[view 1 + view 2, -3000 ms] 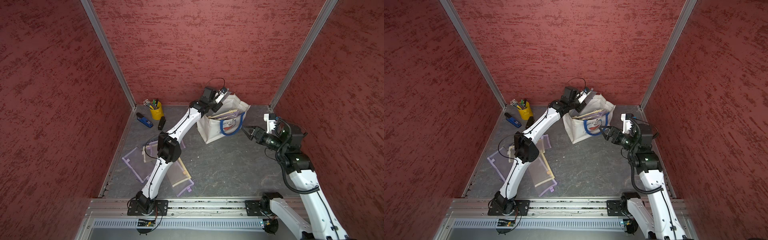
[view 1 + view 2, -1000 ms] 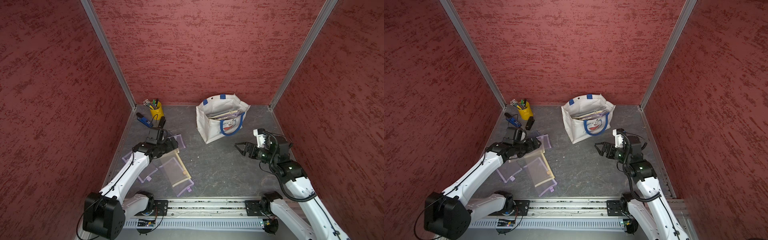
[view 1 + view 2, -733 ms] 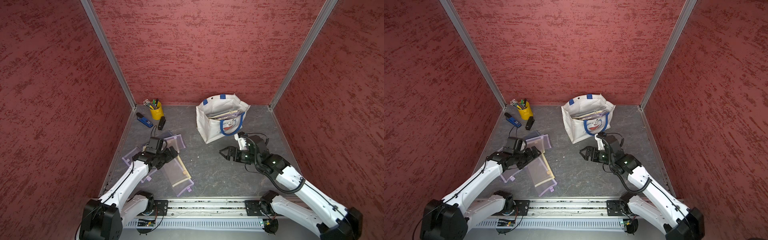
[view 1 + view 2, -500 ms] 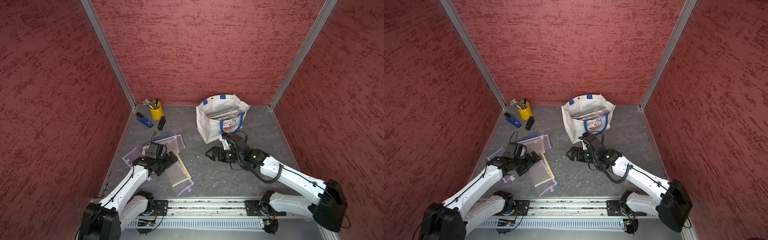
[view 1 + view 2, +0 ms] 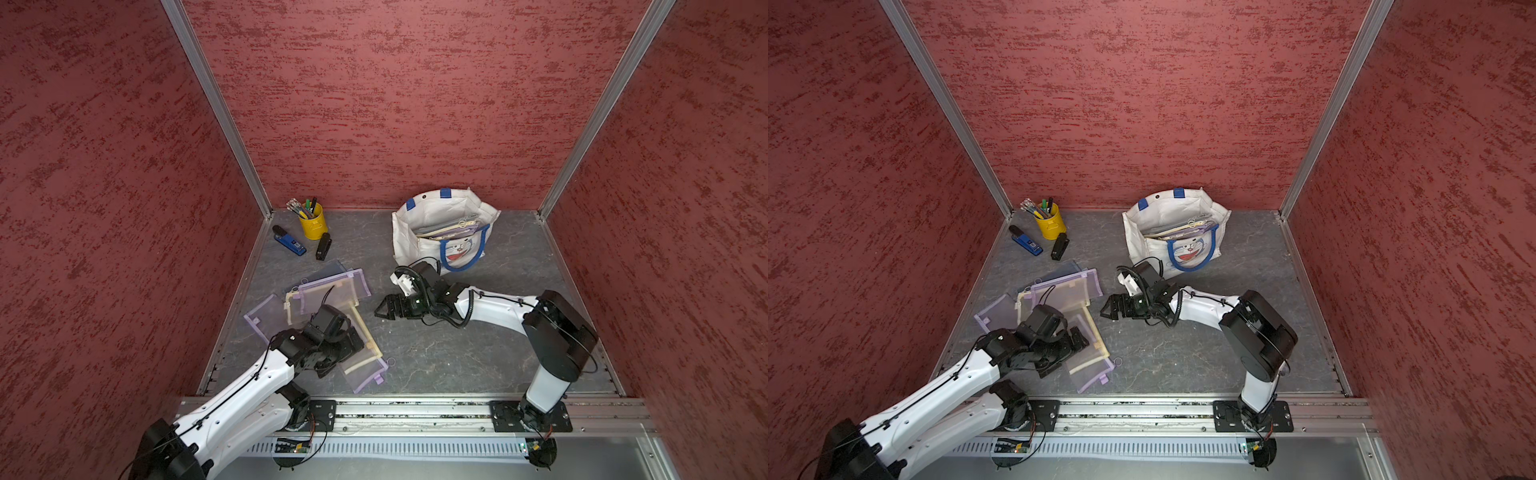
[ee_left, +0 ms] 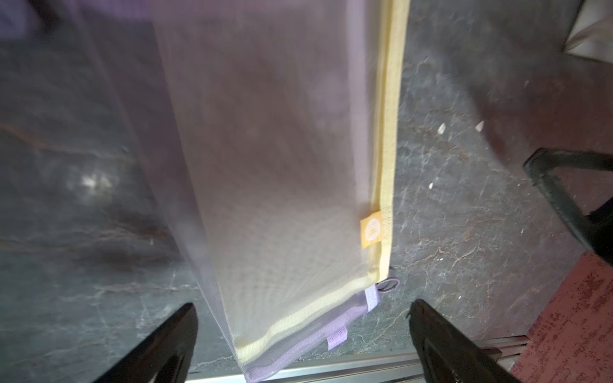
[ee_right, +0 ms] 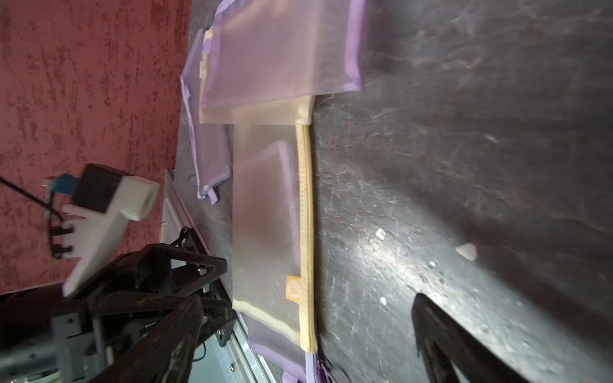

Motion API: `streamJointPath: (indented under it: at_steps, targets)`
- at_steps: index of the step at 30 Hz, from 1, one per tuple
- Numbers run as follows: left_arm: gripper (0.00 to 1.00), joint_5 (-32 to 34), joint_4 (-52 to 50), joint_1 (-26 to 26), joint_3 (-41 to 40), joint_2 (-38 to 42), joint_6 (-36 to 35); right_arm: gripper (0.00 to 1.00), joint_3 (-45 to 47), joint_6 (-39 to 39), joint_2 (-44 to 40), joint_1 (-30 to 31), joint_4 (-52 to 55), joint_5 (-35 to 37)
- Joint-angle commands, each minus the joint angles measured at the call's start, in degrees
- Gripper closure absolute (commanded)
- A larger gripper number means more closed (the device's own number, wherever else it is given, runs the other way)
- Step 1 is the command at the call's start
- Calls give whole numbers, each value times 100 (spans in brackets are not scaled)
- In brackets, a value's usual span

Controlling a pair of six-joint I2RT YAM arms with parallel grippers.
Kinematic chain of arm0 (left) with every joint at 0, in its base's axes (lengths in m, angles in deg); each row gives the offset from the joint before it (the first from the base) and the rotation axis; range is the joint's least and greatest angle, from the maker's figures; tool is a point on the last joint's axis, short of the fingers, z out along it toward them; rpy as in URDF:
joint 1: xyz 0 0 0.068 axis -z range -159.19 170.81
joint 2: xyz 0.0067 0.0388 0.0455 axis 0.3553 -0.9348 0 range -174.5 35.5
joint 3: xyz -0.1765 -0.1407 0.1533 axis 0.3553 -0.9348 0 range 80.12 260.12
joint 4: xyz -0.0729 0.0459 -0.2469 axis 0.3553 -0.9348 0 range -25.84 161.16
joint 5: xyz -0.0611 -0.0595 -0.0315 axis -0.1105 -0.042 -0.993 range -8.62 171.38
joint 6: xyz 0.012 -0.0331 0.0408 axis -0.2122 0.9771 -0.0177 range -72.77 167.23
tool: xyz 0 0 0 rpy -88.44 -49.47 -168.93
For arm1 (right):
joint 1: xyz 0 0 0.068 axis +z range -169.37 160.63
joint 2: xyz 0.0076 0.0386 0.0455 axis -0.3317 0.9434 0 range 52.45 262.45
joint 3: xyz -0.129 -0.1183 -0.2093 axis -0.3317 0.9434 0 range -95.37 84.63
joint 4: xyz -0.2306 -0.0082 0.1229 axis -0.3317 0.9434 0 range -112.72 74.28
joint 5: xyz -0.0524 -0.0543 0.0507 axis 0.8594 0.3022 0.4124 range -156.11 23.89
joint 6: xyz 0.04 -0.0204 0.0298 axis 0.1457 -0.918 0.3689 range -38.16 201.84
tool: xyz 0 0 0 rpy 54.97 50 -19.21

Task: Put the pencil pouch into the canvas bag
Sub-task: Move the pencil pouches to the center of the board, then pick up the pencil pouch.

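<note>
Most of the yellow-edged pencil pouch [image 5: 369, 356] is hidden beneath the left pincer [image 5: 355, 338] in both top views; only one long edge and the end nearest the rail [image 5: 415, 409] are seen. In the left wrist view the left pincer [image 6: 302, 331] is cut down to two dark fingertips, spread wide with nothing clasped, and the pouch [image 6: 282, 182] below is smeared by blur. The right pincer [image 5: 380, 309] is likewise splayed and empty, near the pouch's long yellow edge but apart from it. The canvas bag [image 5: 415, 245] is stood upright behind the right pincer, with flat things inside that cannot be identified.

A grey, stone-veined floor [image 5: 457, 353] is enclosed by red textured walls [image 5: 374, 104]. Further purple mesh pouches [image 5: 332, 286] are overlapped beyond the left pincer.

The bag and a yellow pen cup [image 5: 313, 226] are shown only from above; an orange label [image 7: 293, 288] on the pouch (sharp in both wrist views) is only a small patch there.
</note>
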Motion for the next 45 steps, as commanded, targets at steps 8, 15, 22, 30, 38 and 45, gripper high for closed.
streamJointPath:
  at_steps: [8, 15, 22, 30, 38, 45]
  targets:
    - [1, -118, 1705, 612, -508, -1337, 915, 3, 23, -340, 199, -659, -137, -865]
    - [6, -281, 2699, 722, 20, -2569, 361, 5, 246, -369, 212, -1056, 72, -990]
    - [12, -422, 2860, 899, 742, -3571, -236, 9, 456, -277, 355, -1188, -188, -1072]
    - [14, -785, 2758, 574, 529, -2512, -336, 15, 440, -51, 572, -1206, -763, -1236]
    - [16, -914, 2929, -676, -763, -354, 296, 22, 50, -394, 769, -1126, -478, -1148]
    - [20, -1035, 3461, -1423, -1199, 187, 466, 30, -285, -508, 1095, -876, -390, -1034]
